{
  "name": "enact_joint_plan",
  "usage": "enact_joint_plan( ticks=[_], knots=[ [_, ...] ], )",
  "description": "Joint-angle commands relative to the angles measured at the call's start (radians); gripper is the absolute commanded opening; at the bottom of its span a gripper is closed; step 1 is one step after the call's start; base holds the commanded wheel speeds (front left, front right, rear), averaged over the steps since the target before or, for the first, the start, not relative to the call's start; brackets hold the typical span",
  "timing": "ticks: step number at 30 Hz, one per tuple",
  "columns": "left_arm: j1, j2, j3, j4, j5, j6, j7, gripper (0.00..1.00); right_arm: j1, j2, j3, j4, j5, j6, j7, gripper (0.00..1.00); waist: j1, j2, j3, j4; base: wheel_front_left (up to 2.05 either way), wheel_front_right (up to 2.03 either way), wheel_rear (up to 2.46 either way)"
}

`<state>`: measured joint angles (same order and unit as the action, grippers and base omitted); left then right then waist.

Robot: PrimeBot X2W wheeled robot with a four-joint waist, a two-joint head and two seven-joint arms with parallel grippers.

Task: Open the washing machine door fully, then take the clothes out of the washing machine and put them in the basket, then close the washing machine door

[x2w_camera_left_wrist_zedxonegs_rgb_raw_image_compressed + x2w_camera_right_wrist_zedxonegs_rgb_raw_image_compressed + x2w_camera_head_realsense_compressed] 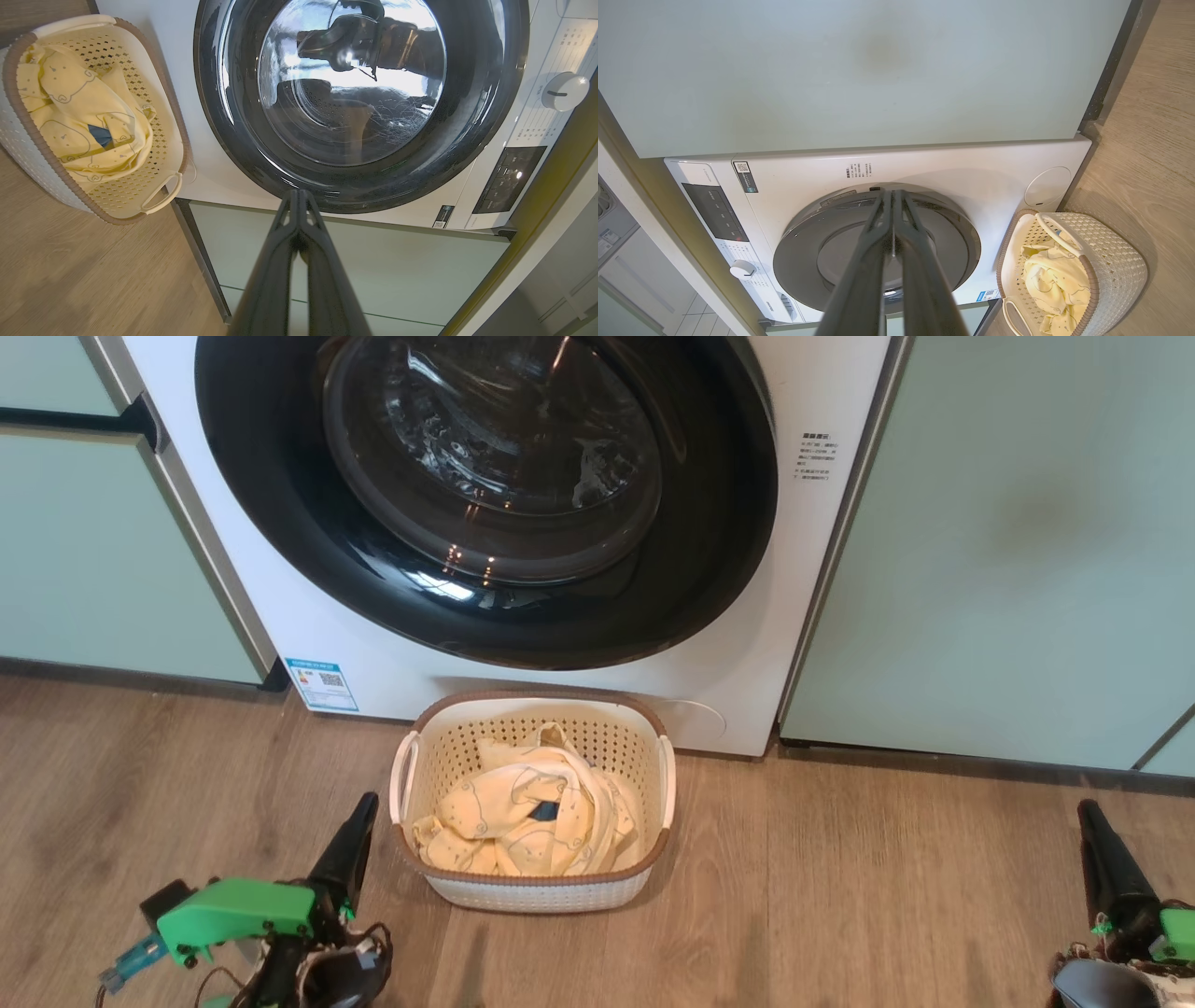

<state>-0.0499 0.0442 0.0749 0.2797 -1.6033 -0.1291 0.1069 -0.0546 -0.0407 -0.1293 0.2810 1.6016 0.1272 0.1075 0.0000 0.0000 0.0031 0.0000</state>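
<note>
The washing machine door (485, 476) lies flat against the white washing machine (803, 569), its black ring and glass centre facing me. On the floor right in front stands the basket (537, 894), and the cream-yellow clothes (523, 817) are piled inside it. To the basket's left, my left gripper (366, 803) is low, shut and holds nothing. At the far right my right gripper (1088, 810) is shut too. In the left wrist view the left gripper (297, 193) points at the door (359, 93). In the right wrist view the right gripper (893, 193) points at the door (808, 252), with the basket (1115, 261) beside it.
Pale green cabinets (1008, 541) flank the machine on both sides. A blue label (320, 684) sits at its lower left corner. The control knob (565, 91) and dark panel are at the machine's top. Wooden floor (840, 896) stretches between basket and right gripper.
</note>
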Motion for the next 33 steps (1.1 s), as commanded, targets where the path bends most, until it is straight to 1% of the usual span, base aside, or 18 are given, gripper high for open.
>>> enact_joint_plan(
  ticks=[1, 33],
  knots=[
    [-0.058, 0.006, 0.039, -0.035, -0.005, -0.002, 0.006, 0.0, -0.053, -0.009, 0.016, -0.036, 0.007, 0.003, 0.006, 0.0, 0.0, 0.0, 0.0, 0.0, 0.0, 0.0, 0.0],
    [-0.058, 0.006, 0.039, -0.035, -0.005, -0.002, 0.006, 0.0, -0.053, -0.009, 0.016, -0.036, 0.007, 0.003, 0.006, 0.0, 0.0, 0.0, 0.0, 0.0, 0.0, 0.0, 0.0]
  ],
)
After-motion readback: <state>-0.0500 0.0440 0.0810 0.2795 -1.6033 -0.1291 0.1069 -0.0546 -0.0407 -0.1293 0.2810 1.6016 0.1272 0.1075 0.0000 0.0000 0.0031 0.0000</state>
